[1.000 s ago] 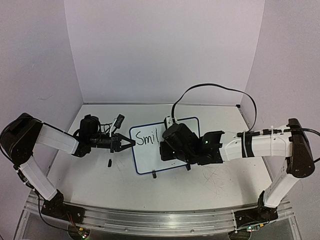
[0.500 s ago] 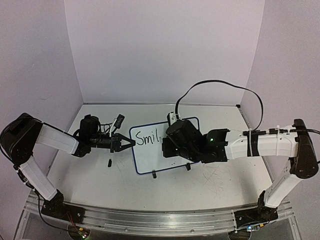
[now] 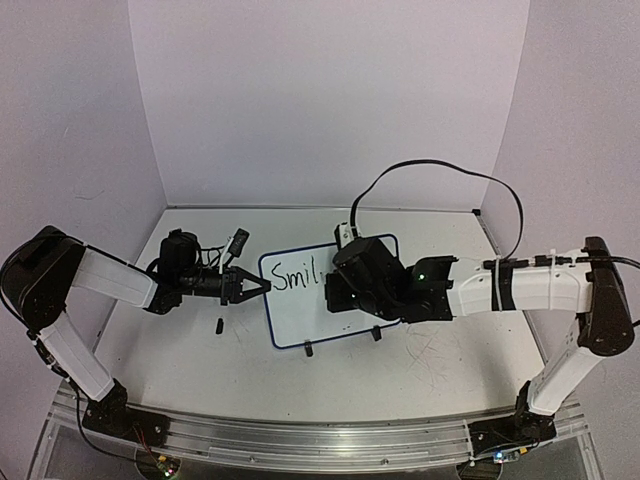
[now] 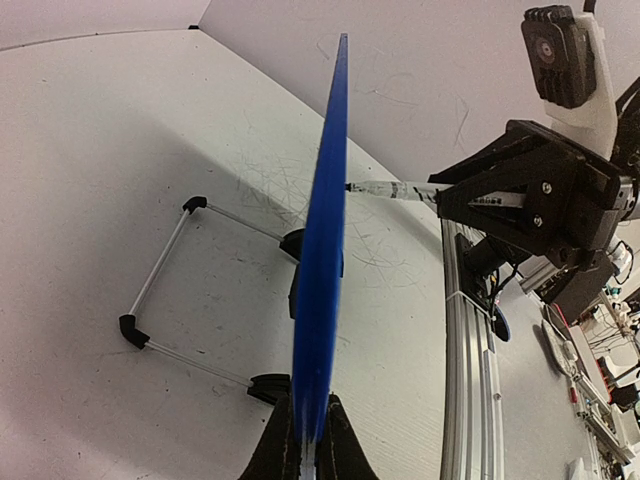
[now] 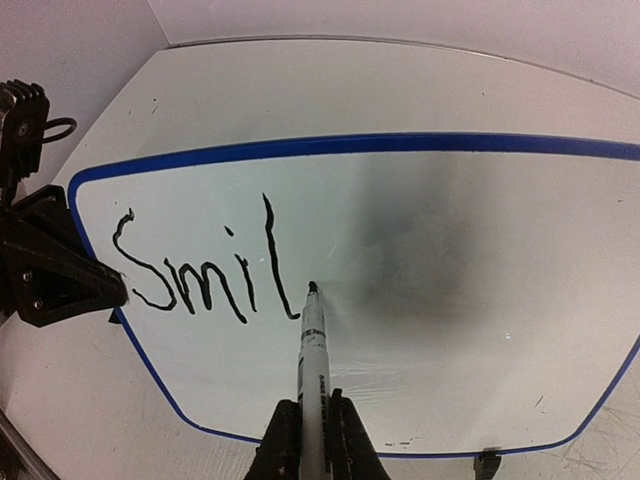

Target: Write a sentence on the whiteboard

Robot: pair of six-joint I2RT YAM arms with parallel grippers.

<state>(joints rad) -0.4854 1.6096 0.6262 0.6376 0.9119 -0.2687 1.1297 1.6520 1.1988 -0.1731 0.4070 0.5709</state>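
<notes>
A: Entry one, top view?
B: Whiteboard (image 3: 297,318) propped up mid-table (image 3: 200,375) on two black feet (image 3: 308,349). Black lettering (image 3: 293,276) "Smil" at its upper left. Left gripper (image 3: 262,286) clamped on the board's left edge. Right arm (image 3: 520,290) reaches over the board's middle, and its wrist hides the fingers here.

A: Left wrist view?
B: Board seen edge-on, a blue strip pinched between the two fingers at the bottom of the frame. Wire stand (image 4: 160,290) sits behind it on the table. Marker (image 4: 395,190) comes in from the right, tip at the board face.

A: Right wrist view?
B: Right gripper (image 5: 310,425) clenched on the marker, which points up the frame. Tip touches the board just right of the foot of the "l". Lettering sits in the board's left half, with the left gripper at the rim beside the "S".
</notes>
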